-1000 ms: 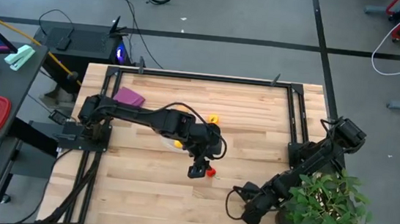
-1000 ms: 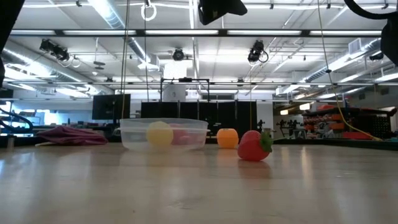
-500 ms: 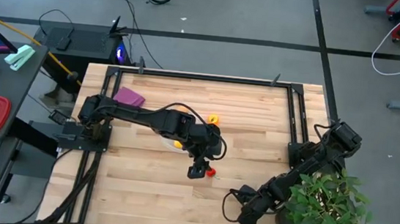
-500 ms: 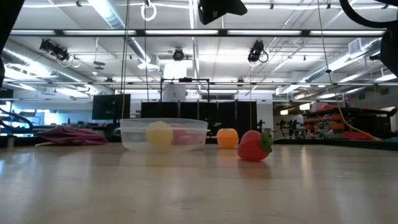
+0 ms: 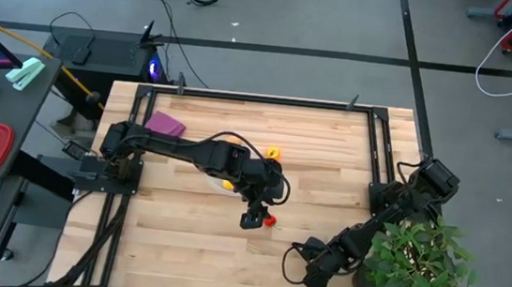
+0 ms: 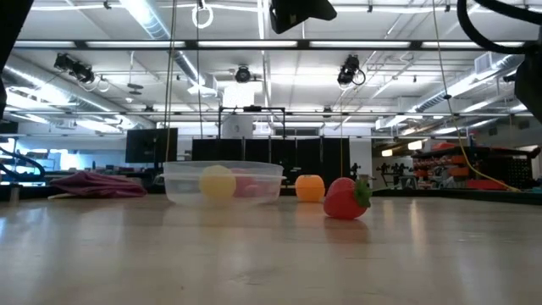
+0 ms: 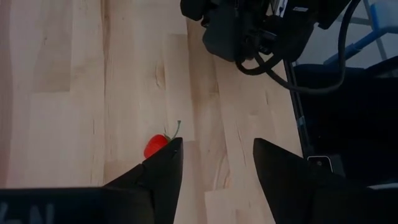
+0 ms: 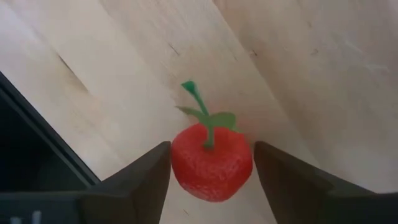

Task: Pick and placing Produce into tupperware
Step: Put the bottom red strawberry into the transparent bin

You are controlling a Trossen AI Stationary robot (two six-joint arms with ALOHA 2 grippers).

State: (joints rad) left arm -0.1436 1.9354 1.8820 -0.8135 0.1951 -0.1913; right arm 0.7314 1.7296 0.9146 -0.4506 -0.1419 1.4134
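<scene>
Left pincer (image 5: 250, 220) hovers over the red fruit (image 5: 270, 221) — fingers apart. Right pincer (image 5: 311, 273), also apart, sits at the counter (image 5: 329, 169) edge.

A: How is the light?
B: Bright and even, from ceiling strip lamps (image 6: 144, 21) in the room beyond; they glare white in the low view.
A: Shadows?
B: Soft ones only. The tabletop (image 6: 254, 254) carries a pale sheen, and its near part is blurred.
A: Anything else out of focus?
B: The strawberry (image 8: 211, 160) looks soft-edged up close.
</scene>
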